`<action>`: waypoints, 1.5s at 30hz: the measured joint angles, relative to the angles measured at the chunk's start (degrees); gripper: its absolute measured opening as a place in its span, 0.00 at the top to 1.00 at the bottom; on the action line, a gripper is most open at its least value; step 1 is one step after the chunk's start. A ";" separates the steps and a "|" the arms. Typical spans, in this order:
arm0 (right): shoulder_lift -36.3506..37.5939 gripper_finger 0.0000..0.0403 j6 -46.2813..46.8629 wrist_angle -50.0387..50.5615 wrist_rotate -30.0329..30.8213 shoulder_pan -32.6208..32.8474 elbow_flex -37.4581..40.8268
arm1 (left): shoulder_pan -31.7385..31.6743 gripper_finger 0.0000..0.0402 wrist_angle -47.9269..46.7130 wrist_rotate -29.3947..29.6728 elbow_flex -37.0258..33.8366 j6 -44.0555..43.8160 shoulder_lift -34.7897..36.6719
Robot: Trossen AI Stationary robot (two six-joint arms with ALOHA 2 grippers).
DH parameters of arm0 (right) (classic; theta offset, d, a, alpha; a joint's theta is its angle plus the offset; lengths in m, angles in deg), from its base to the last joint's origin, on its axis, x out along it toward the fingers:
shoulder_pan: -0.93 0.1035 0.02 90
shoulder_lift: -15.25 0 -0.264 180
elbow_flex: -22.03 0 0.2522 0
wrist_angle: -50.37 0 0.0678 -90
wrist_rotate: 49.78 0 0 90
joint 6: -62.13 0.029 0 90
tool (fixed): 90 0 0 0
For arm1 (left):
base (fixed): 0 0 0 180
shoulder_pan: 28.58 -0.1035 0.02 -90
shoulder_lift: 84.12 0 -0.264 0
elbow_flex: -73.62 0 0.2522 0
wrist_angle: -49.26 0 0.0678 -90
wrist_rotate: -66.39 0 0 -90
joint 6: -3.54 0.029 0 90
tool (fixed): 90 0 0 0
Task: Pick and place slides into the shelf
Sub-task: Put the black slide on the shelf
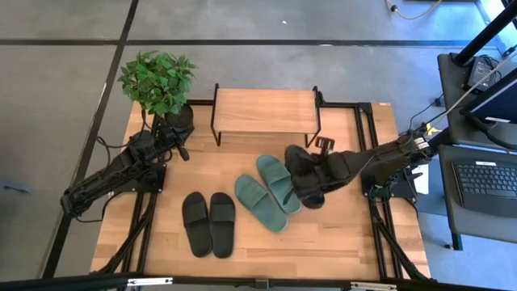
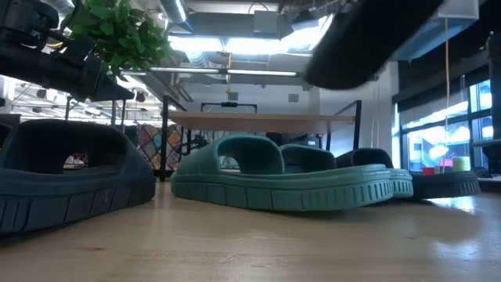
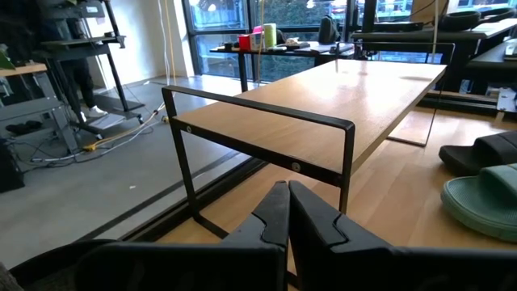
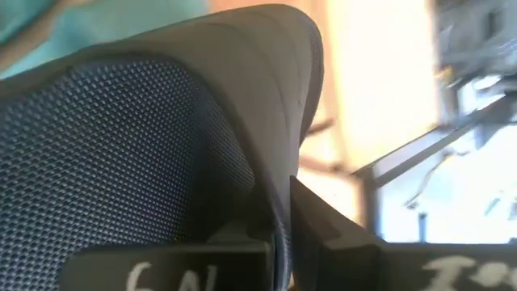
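High view: right gripper [image 1: 311,187] clamped on a black slide [image 1: 303,174], just beside the green pair [image 1: 269,191] at mid-table. Shelf [image 1: 265,111] at the far edge. Left gripper [image 1: 182,150] near the plant [image 1: 157,81].

Low view: black slide [image 2: 368,39] off the table.

Left wrist view: fingers [image 3: 275,218] pressed together, empty, facing the shelf [image 3: 323,113].

Right wrist view: slide strap [image 4: 161,121] pinched.

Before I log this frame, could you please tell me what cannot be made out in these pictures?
- Right end effector, high view: its fingers are hidden by the black slide it holds.
- Right wrist view: that slide fills about the left half of the picture, hiding part of the table below.
- Low view: the shelf shows only in part behind the green slides; its legs are partly hidden.
- Another black slide, low view: mostly hidden behind the green ones.
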 joint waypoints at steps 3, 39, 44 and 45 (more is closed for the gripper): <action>0.01 0.97 -7.86 -3.37 5.00 -3.96 -2.81 | 0.00 1.00 0.00 0.00 0.00 0.00 -0.01; -9.27 0.97 -43.01 -23.28 12.05 -37.45 -4.94 | 0.00 1.00 -0.02 0.00 0.02 0.00 -0.01; -9.07 0.97 -43.09 -23.43 12.07 -38.40 -4.94 | 0.00 1.00 -0.02 0.02 0.02 0.02 0.00; -9.01 0.97 -43.11 -23.40 12.11 -38.42 -4.94 | 0.00 1.00 -0.02 0.02 0.02 0.02 0.00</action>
